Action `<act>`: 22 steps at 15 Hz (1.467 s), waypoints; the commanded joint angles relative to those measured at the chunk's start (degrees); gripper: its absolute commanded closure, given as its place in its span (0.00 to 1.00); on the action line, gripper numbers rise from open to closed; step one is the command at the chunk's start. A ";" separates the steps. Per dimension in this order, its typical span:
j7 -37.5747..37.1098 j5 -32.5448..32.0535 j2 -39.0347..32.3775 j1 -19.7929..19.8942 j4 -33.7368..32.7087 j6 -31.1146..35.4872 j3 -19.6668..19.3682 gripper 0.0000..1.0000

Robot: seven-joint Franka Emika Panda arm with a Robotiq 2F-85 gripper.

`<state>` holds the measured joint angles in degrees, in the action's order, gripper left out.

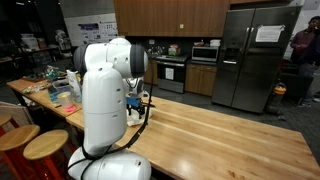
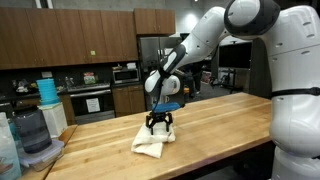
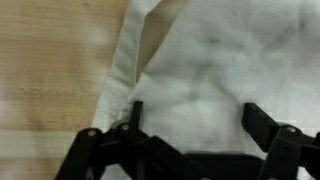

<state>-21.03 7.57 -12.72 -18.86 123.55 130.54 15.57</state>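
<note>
Robot arm at work in a shared kitchen: the tool (image 2: 159, 124) hangs with its jaws spread wide and nothing between them, directly over a white cloth (image 2: 148, 143) on the wooden tabletop (image 2: 225, 118).

In the wrist view we look down past the two black fingers (image 3: 135, 112) onto the cloth (image 3: 220, 50), which fills most of the frame. The fingers stand to either side of its middle, and we cannot tell whether they touch the fabric. A folded edge runs up toward the top of that view, with bare tabletop (image 3: 50, 60) beside it.

In an exterior view the cloth lies crumpled in a small heap just beneath the tool. From the opposite side, the arm (image 1: 105, 100) stands in front, so we see little more than the tool (image 1: 137, 100) past its white body.

Farther out, a blue container (image 2: 47, 90) stands at the tabletop's end. A microwave (image 2: 125, 73) sits among dark wooden cabinets. A steel refrigerator (image 1: 250, 55) stands against the back wall, with a person (image 1: 305, 45) beside it. Three round wooden stools (image 1: 40, 148) stand near the base of the arm.
</note>
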 commanded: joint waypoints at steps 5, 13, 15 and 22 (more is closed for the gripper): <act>-20.97 -21.34 0.06 -3.66 -2.39 -0.90 -5.63 0.00; -36.86 -27.77 3.25 -2.57 -3.04 -1.55 -4.99 0.00; -34.81 -23.47 5.65 -2.21 -1.85 2.64 -3.47 0.00; -24.42 -8.07 3.83 -1.16 -3.96 5.37 -0.50 0.00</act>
<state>-50.75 -5.82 -7.57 -21.64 119.66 135.43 14.17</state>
